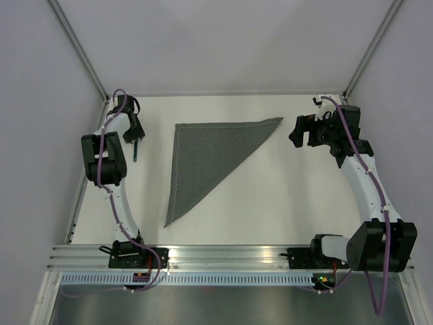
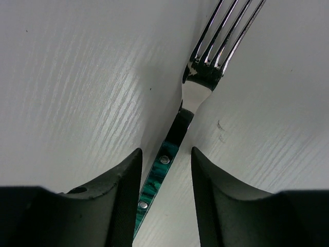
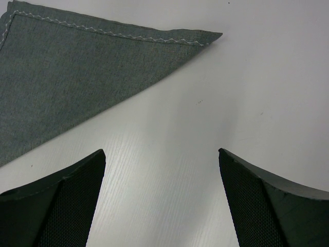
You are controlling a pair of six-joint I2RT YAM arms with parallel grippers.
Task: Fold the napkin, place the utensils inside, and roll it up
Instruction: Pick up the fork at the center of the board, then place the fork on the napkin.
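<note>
At the left edge of the tabletop (image 1: 284, 196), the left fingers (image 2: 121, 195) stand apart on either side of a fork (image 2: 197, 91). They flank its green-patterned handle with a sliver of bare surface showing on each side, so nothing is gripped yet. In the middle of the tabletop the napkin (image 1: 210, 152) lies flat, folded into a triangle, its stitched edges along the far and left sides and its long fold running diagonally. The right fingers (image 3: 61, 206) hang spread wide over bare tabletop just off the napkin's right-hand corner, holding nothing. The fold appears done, and the step in hand looks to be fetching the utensils. The next move calls for a firm pinch on the slim handle, low enough to lift it cleanly, then a carry across to the cloth.
</note>
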